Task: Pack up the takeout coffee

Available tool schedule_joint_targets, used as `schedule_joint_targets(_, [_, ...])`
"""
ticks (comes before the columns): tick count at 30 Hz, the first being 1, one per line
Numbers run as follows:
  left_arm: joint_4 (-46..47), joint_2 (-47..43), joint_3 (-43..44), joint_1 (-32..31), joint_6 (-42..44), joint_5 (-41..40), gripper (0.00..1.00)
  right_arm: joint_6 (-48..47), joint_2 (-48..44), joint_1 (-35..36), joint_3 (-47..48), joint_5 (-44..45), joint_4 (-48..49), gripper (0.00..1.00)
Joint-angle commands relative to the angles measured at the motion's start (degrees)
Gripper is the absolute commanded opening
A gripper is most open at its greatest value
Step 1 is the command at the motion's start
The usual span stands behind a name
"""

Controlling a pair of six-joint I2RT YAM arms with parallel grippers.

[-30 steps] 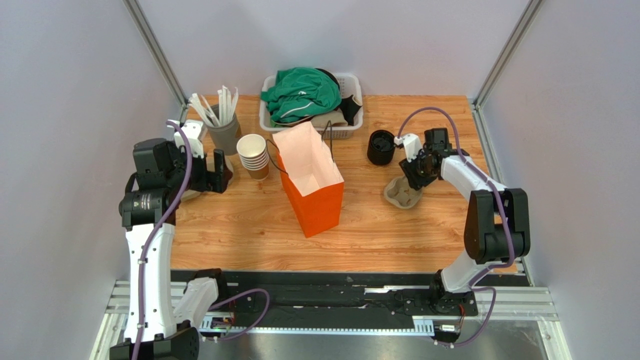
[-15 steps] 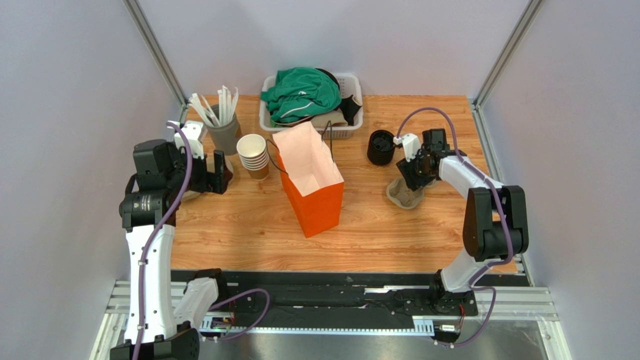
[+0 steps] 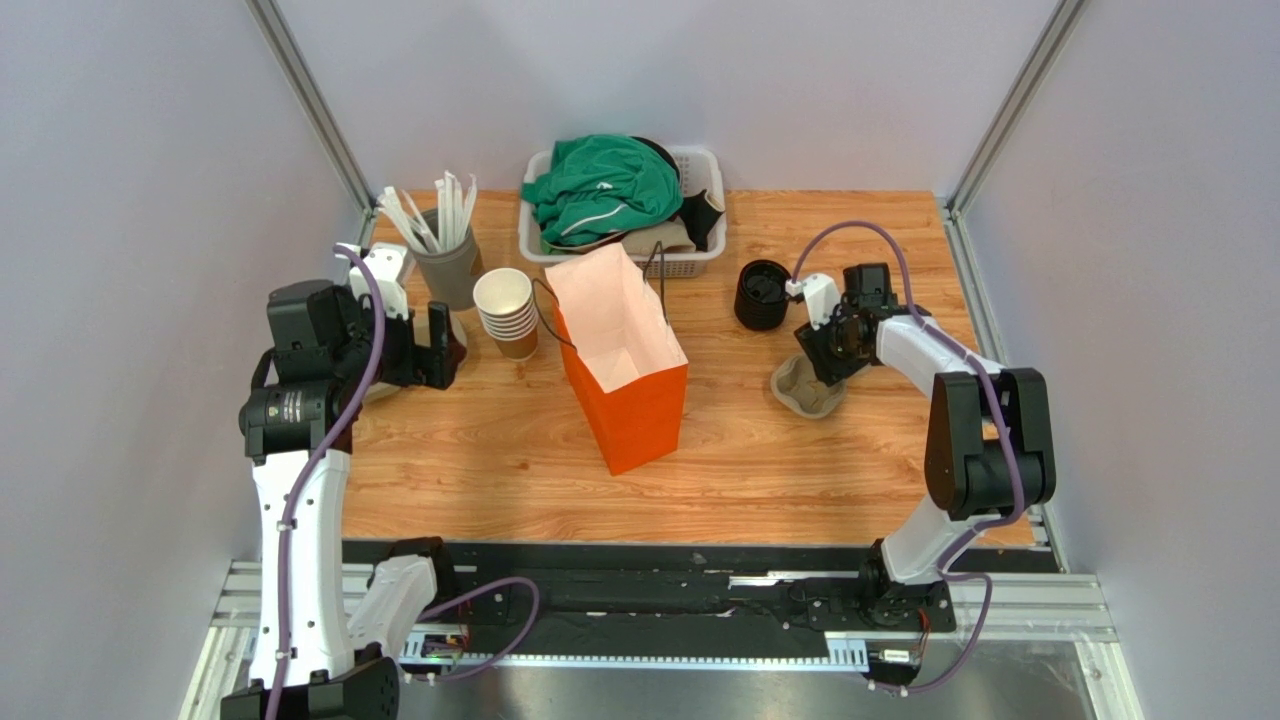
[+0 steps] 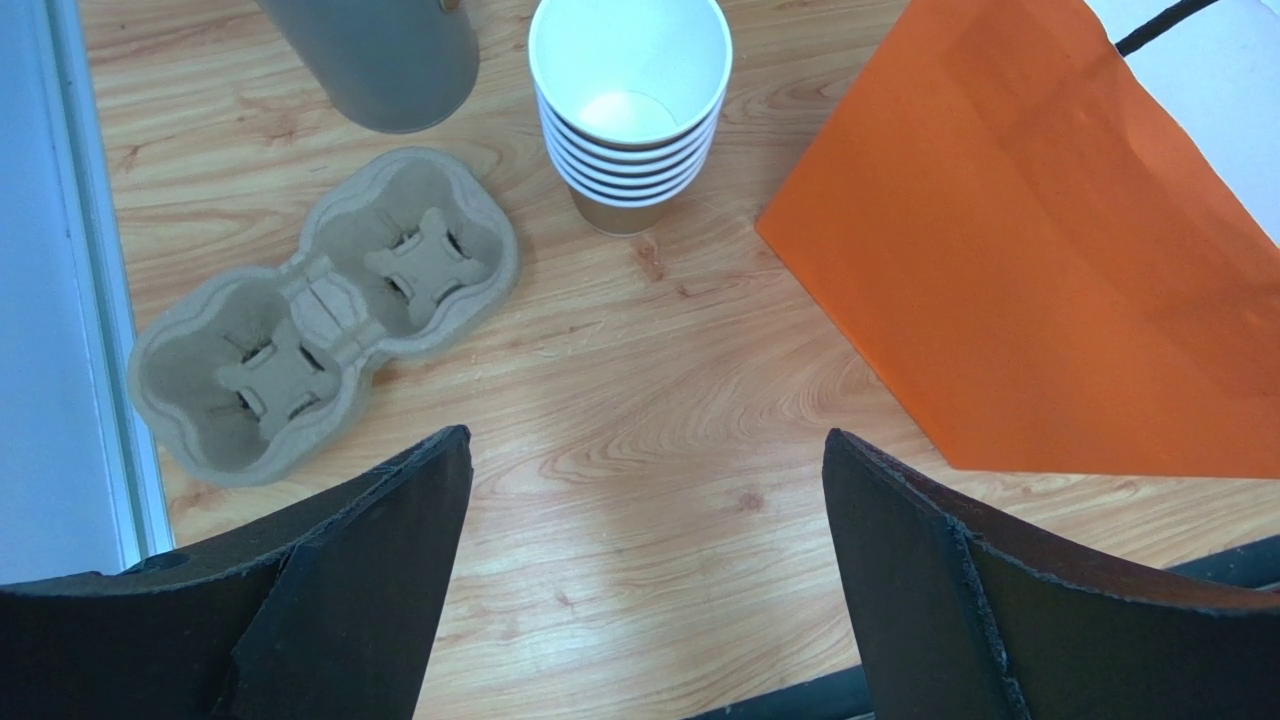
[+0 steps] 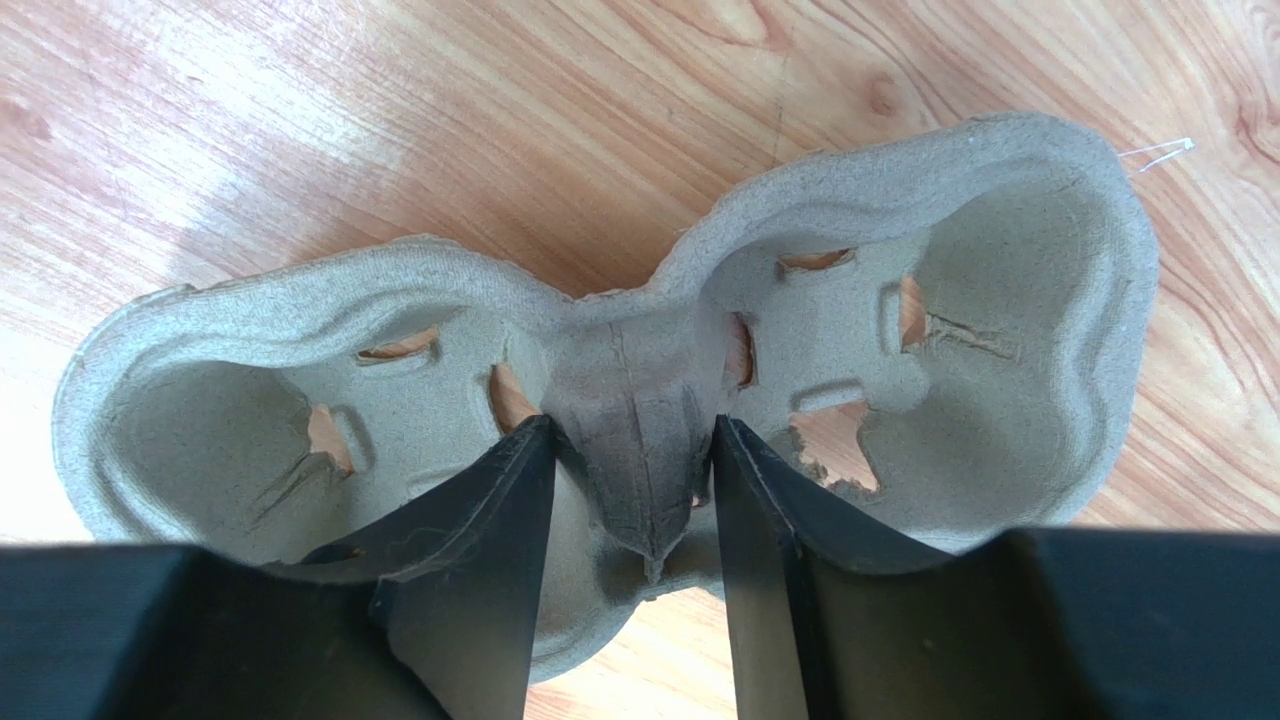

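on the table (image 3: 496,480) the orange bag (image 3: 631,398) stands open. over the last second only the right arm has shifted, drawing its wrist slightly inward. the right gripper (image 5: 633,428) now straddles the centre ridge of the pulp cup carrier (image 5: 962,300), so we judge a carrier lift comes next. the left gripper (image 4: 643,440) hangs spread wide, holding nothing. we cannot place the takeout coffee; the black cylinder (image 3: 762,294) beside the carrier is possibly it. no writing is legible.
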Motion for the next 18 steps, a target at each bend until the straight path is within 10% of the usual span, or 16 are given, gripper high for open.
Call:
schedule_joint_targets(1, [1.34, -0.69, -0.01, 0.71, -0.53, 1.12, 0.95, -0.49, 0.1, 0.25, -0.09, -1.88, 2.54, 0.49])
schedule_joint_targets(18, [1.34, -0.95, -0.09, 0.98, -0.62, 1.3, 0.96, -1.46, 2.12, 0.25, -0.53, -2.93, 2.55, 0.62])
